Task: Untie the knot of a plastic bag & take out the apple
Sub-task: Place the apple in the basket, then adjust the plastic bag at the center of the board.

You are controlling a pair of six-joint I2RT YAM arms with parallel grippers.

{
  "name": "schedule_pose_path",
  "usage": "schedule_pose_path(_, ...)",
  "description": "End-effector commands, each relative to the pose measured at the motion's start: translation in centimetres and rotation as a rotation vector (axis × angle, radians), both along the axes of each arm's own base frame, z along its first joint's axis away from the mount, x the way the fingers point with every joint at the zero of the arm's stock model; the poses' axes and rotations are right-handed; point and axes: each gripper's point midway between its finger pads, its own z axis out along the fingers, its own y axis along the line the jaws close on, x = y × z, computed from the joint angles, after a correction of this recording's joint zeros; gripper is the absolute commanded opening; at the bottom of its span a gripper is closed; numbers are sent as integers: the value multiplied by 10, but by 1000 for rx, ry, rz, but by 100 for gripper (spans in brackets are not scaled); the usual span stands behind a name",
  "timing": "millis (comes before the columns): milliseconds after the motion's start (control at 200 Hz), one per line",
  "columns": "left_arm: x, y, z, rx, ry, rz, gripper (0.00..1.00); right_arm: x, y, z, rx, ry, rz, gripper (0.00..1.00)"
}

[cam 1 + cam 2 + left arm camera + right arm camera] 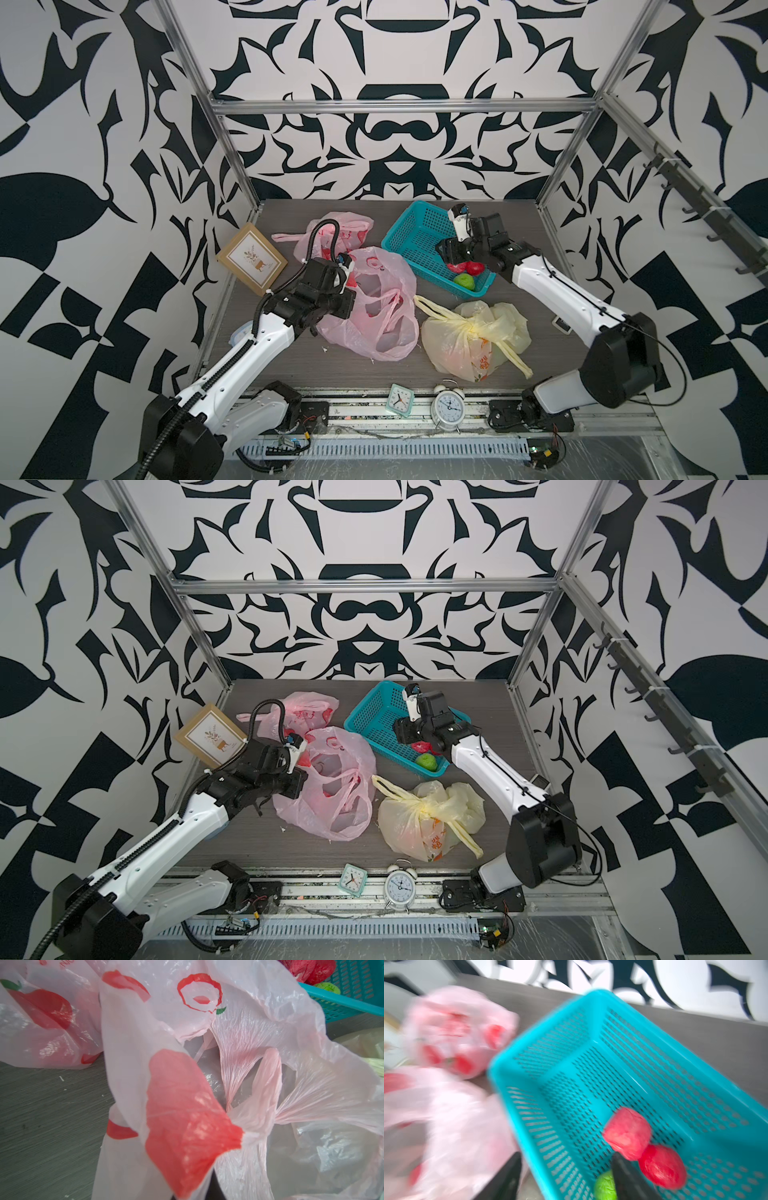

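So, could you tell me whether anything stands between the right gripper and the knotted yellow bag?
Only the teal basket's near wall: the right gripper hangs open over it, and the yellow bag lies beyond, knot exposed.

In the teal perforated plastic basket point(415, 239), at its near end, lie red apples point(474, 267) and a green apple point(464, 281). Left of the basket lies the open pink plastic bag point(382, 324); before it, the knotted yellow plastic bag point(465, 340).
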Motion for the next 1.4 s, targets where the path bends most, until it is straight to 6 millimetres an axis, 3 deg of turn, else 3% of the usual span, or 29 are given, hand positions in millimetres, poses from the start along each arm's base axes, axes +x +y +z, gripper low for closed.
schedule_pose_path(0, 3, -14, 4, -49, -21, -56, 0, -44, 65, 29, 137, -20, 293, 56)
schedule_pose_path(90, 5, -20, 7, -62, -42, -97, 0, -63, 99, 30, 130, -8, 399, 51)
schedule_pose_path(210, 11, -21, 16, -47, -91, -115, 0, -65, 122, 13, 84, 29, 449, 50)
schedule_pose_path(355, 17, -17, 23, -17, -137, -114, 0, -90, 147, 0, 107, 83, 626, 57)
schedule_pose_path(540, 21, -17, 22, 19, -126, -128, 0, -105, 157, -3, 153, 100, 748, 63)
schedule_pose_path(860, 19, -20, 27, 26, -104, -153, 0, -88, 166, -26, 75, 131, 763, 61)
schedule_pose_path(1025, 22, -16, 31, 50, -116, -143, 0, -87, 170, -38, 57, 175, 772, 49)
schedule_pose_path(1145, 28, -10, 31, 89, -134, -119, 0, -89, 171, -42, 55, 202, 778, 25)
schedule_pose_path(1210, 32, -5, 29, 119, -141, -98, 0, -91, 172, -37, 71, 205, 785, 9)
schedule_pose_path(1270, 37, 1, 25, 143, -137, -70, 0, -95, 173, -29, 97, 206, 791, 0)
schedule_pose_path(1365, 42, 6, 22, 166, -118, -33, 0, -103, 176, -7, 169, 205, 816, 0)
schedule_pose_path(1395, 43, 7, 22, 169, -111, -22, 5, -106, 178, 0, 195, 207, 824, 0)
